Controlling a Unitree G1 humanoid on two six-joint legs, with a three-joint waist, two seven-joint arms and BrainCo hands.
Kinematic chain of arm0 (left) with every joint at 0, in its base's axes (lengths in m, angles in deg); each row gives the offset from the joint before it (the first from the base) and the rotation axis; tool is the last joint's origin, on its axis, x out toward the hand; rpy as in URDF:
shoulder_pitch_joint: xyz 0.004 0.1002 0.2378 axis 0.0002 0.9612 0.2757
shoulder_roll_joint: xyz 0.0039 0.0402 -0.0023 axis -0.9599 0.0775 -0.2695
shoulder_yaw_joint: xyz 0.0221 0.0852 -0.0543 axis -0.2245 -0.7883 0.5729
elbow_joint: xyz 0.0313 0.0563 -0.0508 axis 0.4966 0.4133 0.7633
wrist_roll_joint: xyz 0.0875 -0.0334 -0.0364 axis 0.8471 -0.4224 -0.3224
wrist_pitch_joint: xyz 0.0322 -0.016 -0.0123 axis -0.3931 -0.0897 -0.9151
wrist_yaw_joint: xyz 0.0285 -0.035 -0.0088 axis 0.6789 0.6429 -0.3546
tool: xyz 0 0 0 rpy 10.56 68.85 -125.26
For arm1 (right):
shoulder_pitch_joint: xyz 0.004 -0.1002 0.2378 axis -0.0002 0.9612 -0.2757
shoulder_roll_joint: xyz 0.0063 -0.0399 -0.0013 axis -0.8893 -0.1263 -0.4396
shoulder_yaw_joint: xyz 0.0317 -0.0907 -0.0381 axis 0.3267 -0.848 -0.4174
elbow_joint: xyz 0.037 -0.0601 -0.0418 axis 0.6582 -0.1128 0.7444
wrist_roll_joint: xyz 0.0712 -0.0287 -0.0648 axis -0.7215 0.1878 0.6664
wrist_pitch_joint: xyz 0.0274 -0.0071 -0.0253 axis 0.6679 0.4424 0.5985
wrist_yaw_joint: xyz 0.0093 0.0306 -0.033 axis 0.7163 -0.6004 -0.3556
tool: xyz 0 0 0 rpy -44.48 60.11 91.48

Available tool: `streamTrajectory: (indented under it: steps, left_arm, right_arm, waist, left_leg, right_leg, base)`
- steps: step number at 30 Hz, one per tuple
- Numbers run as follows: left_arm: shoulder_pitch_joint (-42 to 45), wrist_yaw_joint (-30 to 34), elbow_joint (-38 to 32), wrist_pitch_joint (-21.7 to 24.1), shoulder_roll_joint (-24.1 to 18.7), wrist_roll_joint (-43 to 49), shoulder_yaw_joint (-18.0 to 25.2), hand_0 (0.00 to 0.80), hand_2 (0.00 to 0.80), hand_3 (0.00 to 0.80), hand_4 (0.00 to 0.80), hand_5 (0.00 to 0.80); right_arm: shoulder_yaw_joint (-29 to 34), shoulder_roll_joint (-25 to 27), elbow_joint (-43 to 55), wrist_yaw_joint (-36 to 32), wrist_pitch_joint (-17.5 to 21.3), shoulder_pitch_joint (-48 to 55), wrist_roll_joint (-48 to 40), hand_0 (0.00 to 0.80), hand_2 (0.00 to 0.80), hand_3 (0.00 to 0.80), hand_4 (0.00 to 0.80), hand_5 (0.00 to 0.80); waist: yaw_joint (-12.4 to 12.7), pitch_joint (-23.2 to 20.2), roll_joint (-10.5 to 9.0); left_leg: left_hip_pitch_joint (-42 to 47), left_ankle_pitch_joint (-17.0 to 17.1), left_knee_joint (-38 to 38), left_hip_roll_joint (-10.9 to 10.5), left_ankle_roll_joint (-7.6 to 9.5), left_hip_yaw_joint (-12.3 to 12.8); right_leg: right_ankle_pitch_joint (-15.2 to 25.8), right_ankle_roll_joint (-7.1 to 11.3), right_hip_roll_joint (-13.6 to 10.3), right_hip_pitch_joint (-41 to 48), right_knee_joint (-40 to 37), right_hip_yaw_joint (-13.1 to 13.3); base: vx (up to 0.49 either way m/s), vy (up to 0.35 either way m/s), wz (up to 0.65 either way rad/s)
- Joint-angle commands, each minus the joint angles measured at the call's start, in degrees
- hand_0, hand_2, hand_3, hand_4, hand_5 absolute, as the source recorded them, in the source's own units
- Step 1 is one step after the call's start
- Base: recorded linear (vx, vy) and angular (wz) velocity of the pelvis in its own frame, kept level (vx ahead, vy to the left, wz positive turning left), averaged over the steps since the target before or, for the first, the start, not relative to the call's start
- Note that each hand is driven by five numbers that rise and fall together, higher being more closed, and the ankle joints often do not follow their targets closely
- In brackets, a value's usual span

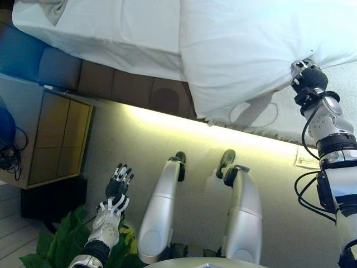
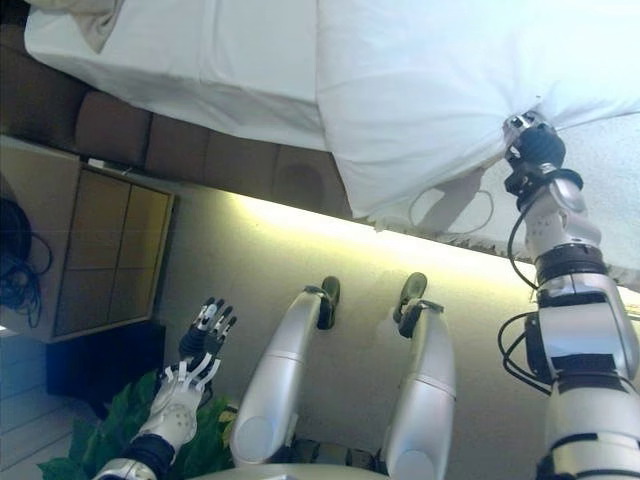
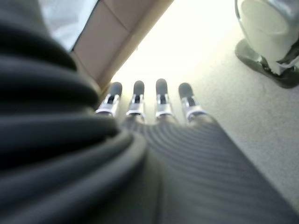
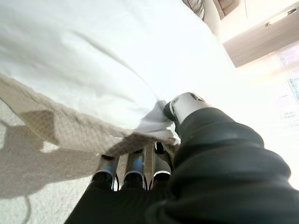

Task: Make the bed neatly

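Note:
A bed with a white sheet (image 1: 111, 28) runs along the top of the eye views. A white duvet (image 1: 240, 50) lies over its right part, one edge hanging over the bed's side. My right hand (image 1: 305, 75) is shut on a gathered fold of the duvet's edge; in the right wrist view the thumb (image 4: 184, 105) and fingers (image 4: 133, 170) pinch the white cloth (image 4: 149, 123). My left hand (image 1: 116, 192) hangs low at the lower left, away from the bed, fingers straight and empty; its fingers (image 3: 161, 95) show over the floor in the left wrist view.
The bed's brown base (image 1: 128, 86) shows below the sheet, with a lit strip of floor along it. A wooden cabinet (image 1: 53, 139) stands at the left, a green plant (image 1: 56, 243) beside my left hand. A paper (image 1: 307, 159) lies on the floor at the right.

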Motion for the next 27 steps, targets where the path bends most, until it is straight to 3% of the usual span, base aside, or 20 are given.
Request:
streamTrajectory:
  steps: [1, 8, 10, 14, 17, 20, 27]
  left_arm:
    - [3.8, 1.1, 0.0, 0.9, -1.4, 1.4, 1.1, 0.0, 0.0, 0.0, 0.0, 0.0]
    - [3.1, 3.6, 0.4, 2.4, -1.5, 1.2, 1.0, 0.0, 0.0, 0.0, 0.0, 0.0]
    - [0.1, 3.2, -2.9, 6.0, -2.4, -0.2, 1.0, 0.0, 0.0, 0.0, 0.0, 0.0]
    - [-8.5, -5.9, -9.7, 6.4, -4.4, 0.2, 0.7, 0.0, 0.0, 0.0, 0.0, 0.0]
    - [-14.5, -11.6, -11.0, 2.7, -4.9, 1.1, -0.1, 0.0, 0.0, 0.0, 0.0, 0.0]
    - [-19.9, -17.8, -7.3, -2.4, -3.3, 3.7, -1.8, 0.0, 0.0, 0.0, 0.0, 0.0]
    - [-26.2, -12.8, -1.1, -19.3, 4.2, -4.0, -8.2, 0.0, 0.0, 0.0, 0.0, 0.0]
  right_arm:
    - [-0.4, 3.3, 3.7, -2.6, 3.5, -2.1, -1.0, 0.8, 0.8, 0.8, 0.8, 0.8]
    - [-1.0, 1.7, 3.9, -4.7, 2.3, -0.7, -2.5, 0.8, 0.8, 0.8, 0.8, 0.8]
    - [-0.4, -0.4, 4.9, -6.9, 2.7, 1.9, -4.9, 0.8, 0.8, 0.8, 0.8, 0.8]
    - [0.0, -5.7, 6.1, -7.0, 3.7, 5.5, -5.4, 0.8, 0.8, 0.8, 0.8, 0.8]
    - [0.1, -8.9, 6.1, -7.2, 3.2, 6.3, -5.6, 0.8, 0.8, 0.8, 0.8, 0.8]
    - [-1.7, -11.8, 5.6, -6.5, 2.1, 4.8, -5.5, 0.8, 0.8, 0.8, 0.8, 0.8]
    - [-6.5, -17.1, 9.3, -4.1, -0.5, 4.6, -5.5, 0.8, 0.8, 0.8, 0.8, 0.8]
  waist:
    - [0.8, 0.2, 0.56]
    - [0.6, 0.2, -0.35]
    - [0.1, 0.2, -1.27]
    - [-0.6, -2.0, -2.81]
    - [-1.0, -3.9, -4.06]
    - [-1.6, -5.6, -4.9]
    - [-4.5, -9.1, -6.4]
  left_leg:
    - [3.2, 3.5, -5.7, 1.2, 0.54, 2.1]
    - [8.5, 4.8, -10.3, 1.4, -0.39, 2.4]
    - [13.0, 6.2, -14.6, 1.2, -0.99, 2.6]
    - [18.6, 7.7, -20.0, 1.2, -1.27, 2.9]
    - [21.8, 8.2, -22.8, 1.3, -1.49, 3.1]
    - [24.4, 8.5, -24.3, 1.4, -1.7, 3.2]
    - [30.3, 11.2, -29.5, 2.2, -2.3, 4.2]
  right_leg:
    - [-3.7, -0.1, -0.2, 5.7, 3.3, -0.1]
    - [-2.6, 0.4, 0.3, 11.1, -1.6, -0.6]
    - [-1.3, 1.18, 0.3, 15.9, -6.4, -1.1]
    - [0.1, 2.26, 0.2, 21.6, -12.1, -2.3]
    - [1.0, 2.78, 0.3, 25.0, -15.5, -3.3]
    - [1.5, 3.11, 0.5, 27.7, -17.7, -3.6]
    - [4.5, 2.84, 2.0, 34.3, -25.5, -3.7]
  base:
    - [-0.044, -0.019, 0.0]
    - [-0.008, 0.0, -0.03]
    - [-0.005, 0.015, -0.1]
    - [0.011, 0.013, -0.03]
    - [-0.002, 0.007, -0.02]
    - [0.003, 0.038, -0.13]
    - [0.017, 0.046, -0.12]
